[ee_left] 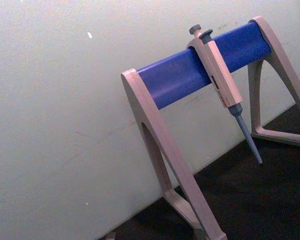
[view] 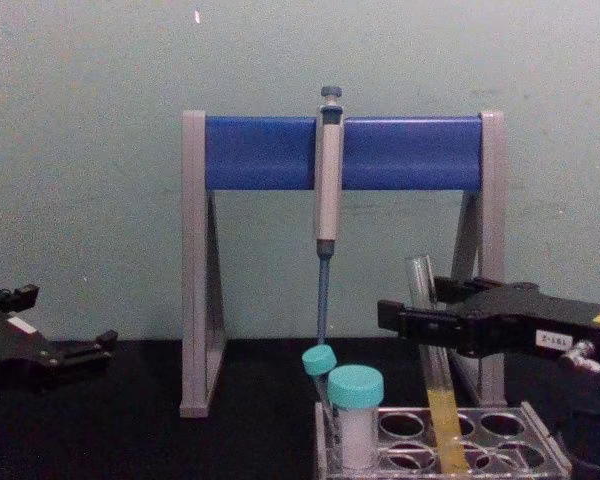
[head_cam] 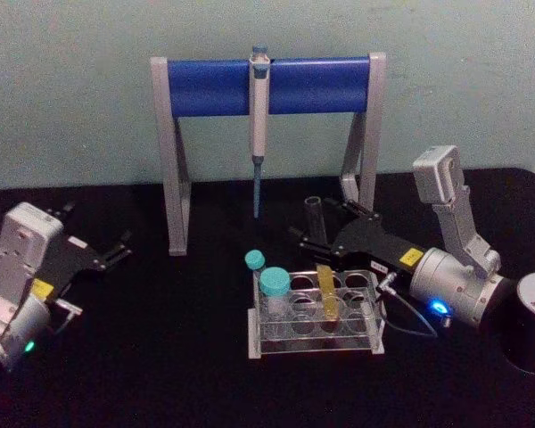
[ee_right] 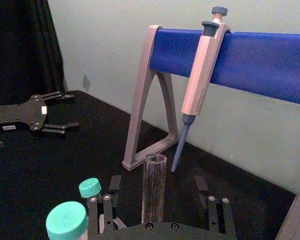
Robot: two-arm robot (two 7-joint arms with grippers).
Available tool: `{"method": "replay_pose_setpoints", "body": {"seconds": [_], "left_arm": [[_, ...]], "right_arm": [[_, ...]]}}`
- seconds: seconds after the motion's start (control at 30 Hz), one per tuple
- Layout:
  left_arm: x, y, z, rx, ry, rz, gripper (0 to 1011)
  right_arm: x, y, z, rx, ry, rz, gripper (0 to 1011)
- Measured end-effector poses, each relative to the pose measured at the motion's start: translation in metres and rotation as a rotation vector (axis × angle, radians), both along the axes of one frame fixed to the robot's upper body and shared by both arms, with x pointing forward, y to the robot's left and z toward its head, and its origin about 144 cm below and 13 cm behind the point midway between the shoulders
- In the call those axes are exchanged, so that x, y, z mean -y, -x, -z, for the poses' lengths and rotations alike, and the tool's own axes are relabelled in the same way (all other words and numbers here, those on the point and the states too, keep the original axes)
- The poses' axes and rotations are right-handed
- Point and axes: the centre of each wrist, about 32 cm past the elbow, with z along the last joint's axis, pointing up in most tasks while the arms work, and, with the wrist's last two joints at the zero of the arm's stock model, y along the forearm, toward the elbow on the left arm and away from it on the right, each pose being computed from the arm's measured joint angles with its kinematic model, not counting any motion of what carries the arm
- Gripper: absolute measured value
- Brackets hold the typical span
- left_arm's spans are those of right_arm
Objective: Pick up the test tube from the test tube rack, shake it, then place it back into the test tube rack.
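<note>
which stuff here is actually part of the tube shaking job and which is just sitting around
For the job: test tube, test tube rack, right gripper open around the tube.
Just lying about: pipette, pipette stand, teal-capped vial, thin teal-capped tube, left gripper parked at left.

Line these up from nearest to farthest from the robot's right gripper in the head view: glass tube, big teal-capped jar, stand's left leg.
1. The glass tube, between the right gripper's open fingers.
2. The big teal-capped jar, at the rack's left end.
3. The stand's left leg, farthest, far left.
</note>
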Motion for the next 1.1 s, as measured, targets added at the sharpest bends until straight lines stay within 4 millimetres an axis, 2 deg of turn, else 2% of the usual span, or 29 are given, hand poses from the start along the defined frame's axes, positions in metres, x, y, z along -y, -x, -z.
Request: {"method": "replay_pose_setpoints", "body": {"seconds": [0.13,0.17,0.37,0.4,0.43,0.5,0.53,0.73,1.1], "left_arm": [[0.0,0.0,0.0,0.0,0.0,0.0,1001],[0.0,0.0,0.0,0.0,0.0,0.0,1001],[0.0,0.0,0.0,0.0,0.0,0.0,1001],[0.0,0.0,0.0,0.0,0.0,0.0,1001],[0.0,0.0,0.0,0.0,0.0,0.0,1001],[0.0,0.0,0.0,0.0,0.0,0.0,1001],[0.0,0.0,0.0,0.0,0.0,0.0,1001],[0.0,0.0,0.0,0.0,0.0,0.0,1001],[0.0,0.0,0.0,0.0,0.0,0.0,1001]], "right_arm": [[-0.0001,0.0,0.0,0.0,0.0,0.0,837],[-0.0001,0.0,-0.0001,0.0,0.001,0.0,785],[-0.0001,-0.0001,-0.0001,0.001,0.001,0.001,626],[-0.0001,0.0,0.0,0.001,0.001,0.001,567],[-0.0001,0.0,0.0,0.001,0.001,0.001,567],[-0.0001,0.0,0.0,0.001,0.001,0.001,469],[-0.0001,0.0,0.0,0.001,0.001,0.001,469],[-0.0001,-0.0001,-0.0001,0.001,0.001,0.001,246],[-0.0001,0.0,-0.0001,0.001,0.001,0.001,232]]}}
